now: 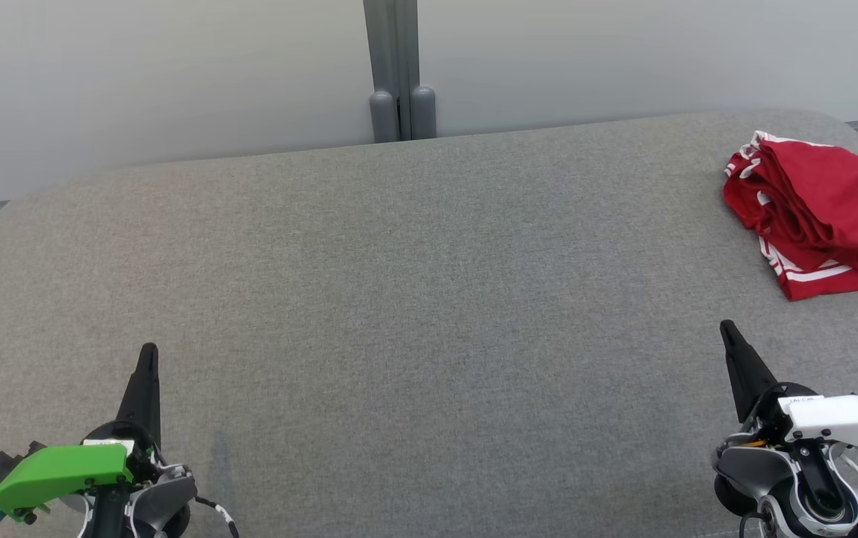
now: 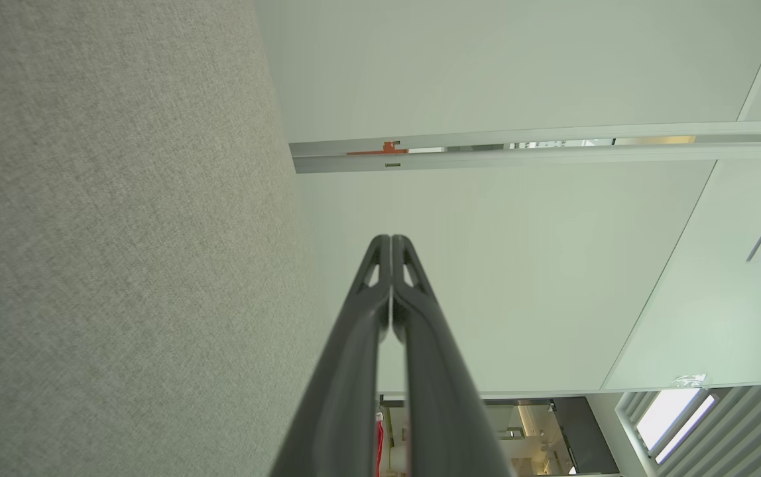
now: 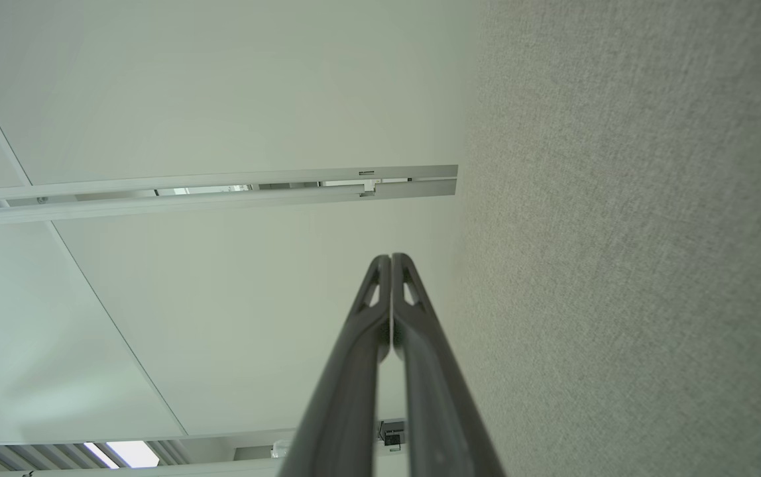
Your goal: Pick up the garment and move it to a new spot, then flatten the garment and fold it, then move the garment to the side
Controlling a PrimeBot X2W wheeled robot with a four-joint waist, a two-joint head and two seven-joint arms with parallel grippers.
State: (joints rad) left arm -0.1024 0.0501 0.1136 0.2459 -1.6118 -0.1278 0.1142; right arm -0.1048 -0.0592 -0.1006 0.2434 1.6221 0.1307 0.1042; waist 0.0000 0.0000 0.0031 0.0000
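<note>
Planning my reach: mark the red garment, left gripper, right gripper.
red garment (image 1: 823, 203): head view, middle of the cloth.
left gripper (image 1: 148, 353): head view, shut fingers' tips.
right gripper (image 1: 728, 329): head view, shut fingers' tips.

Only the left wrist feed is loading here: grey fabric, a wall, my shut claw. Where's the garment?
Observer: In the head view the red garment lies in a loose heap at the far right of the grey cushion, with white stripes showing at its edges.
Operator: Is either claw on it?
Observer: No. The right claw is the nearer one. It is shut and empty, with bare fabric between it and the heap.
Operator: And the left claw, relative to it?
Observer: The left claw sits at the lower left of the head view, shut, with the width of the cushion between it and the garment.
</note>
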